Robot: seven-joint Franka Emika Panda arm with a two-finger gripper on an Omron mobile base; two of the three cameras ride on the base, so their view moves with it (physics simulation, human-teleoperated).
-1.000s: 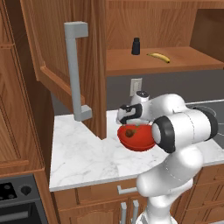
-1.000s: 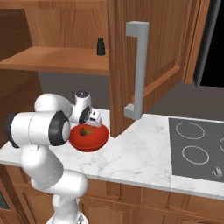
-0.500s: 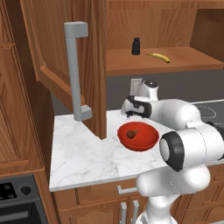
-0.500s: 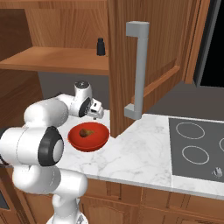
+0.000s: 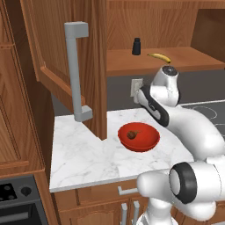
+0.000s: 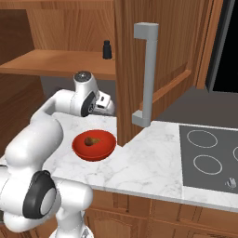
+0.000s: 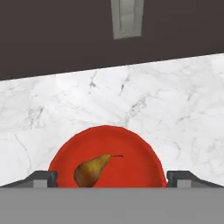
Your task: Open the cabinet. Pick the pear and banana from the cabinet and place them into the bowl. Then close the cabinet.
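A: What is sitting on the left?

B: The cabinet point(image 5: 66, 52) door is hanging wide open. Its long grey handle point(image 5: 75, 72) is sticking out over the white table point(image 5: 79, 154).

A: And in the middle?

B: The red bowl point(image 5: 139, 136) is sitting on the table. The brown pear point(image 5: 131, 135) is lying inside it. From the hand camera, the pear point(image 7: 92, 168) is resting on its side in the bowl point(image 7: 131, 148), with its little stem pointing right.

A: What are the jaws point(image 7: 112, 177) doing?

B: They are standing wide open. They are holding nothing. One fingertip point(image 7: 41, 178) is showing by the left rim of the bowl and the other by the right rim. The jaws are hanging above the bowl, not touching the pear.

A: What is on the right?

B: Up on the cabinet shelf, a small black bottle point(image 5: 136, 46) is standing. The yellow banana point(image 5: 159, 57) is lying just to its right on the shelf. The white arm point(image 5: 165, 92) is reaching up under that shelf.
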